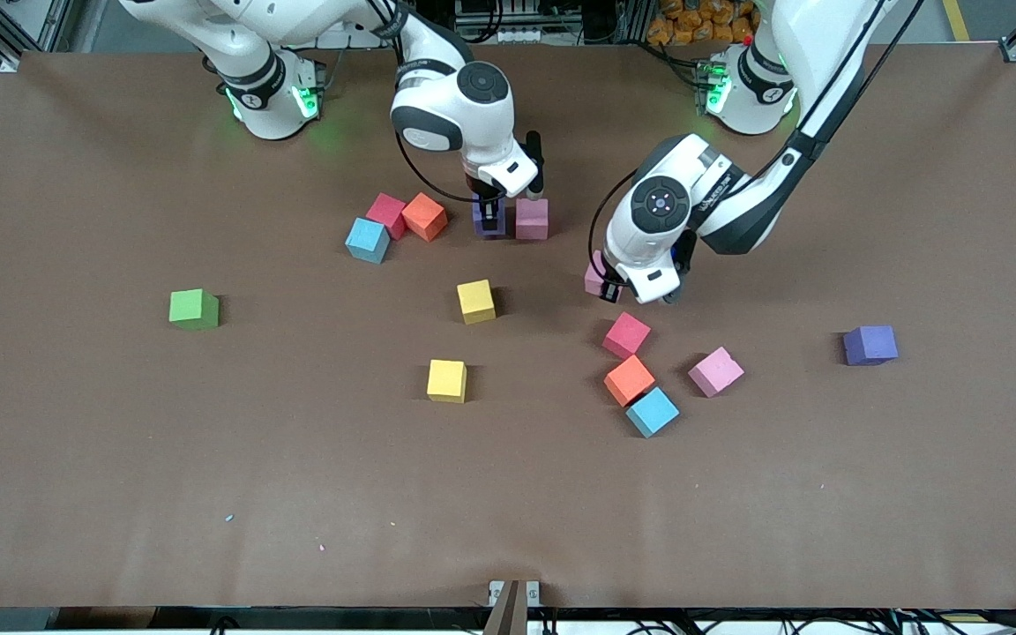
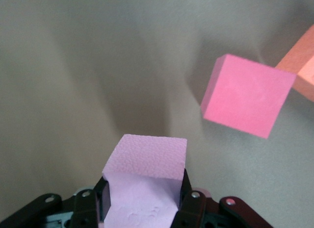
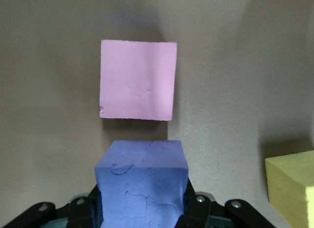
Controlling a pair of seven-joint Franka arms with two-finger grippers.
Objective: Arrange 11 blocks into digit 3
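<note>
My right gripper [image 1: 492,217] [image 3: 142,196] is shut on a purple block [image 1: 489,220] [image 3: 142,174], low at the table beside a pink block [image 1: 532,219] [image 3: 138,80]. My left gripper [image 1: 610,284] [image 2: 143,189] is shut on a pink block [image 1: 595,273] [image 2: 147,159], close to a red block [image 1: 626,335] [image 2: 245,95]. Other blocks lie scattered: red [image 1: 386,214], orange [image 1: 424,216], blue [image 1: 368,240], two yellow [image 1: 476,301] [image 1: 447,380], orange [image 1: 629,380], blue [image 1: 652,412], pink [image 1: 716,371]. No digit 3 shape is in view.
A green cube [image 1: 194,310] sits alone toward the right arm's end of the table. Another purple cube [image 1: 870,345] sits toward the left arm's end. The brown table's front edge [image 1: 508,595] runs nearest the front camera.
</note>
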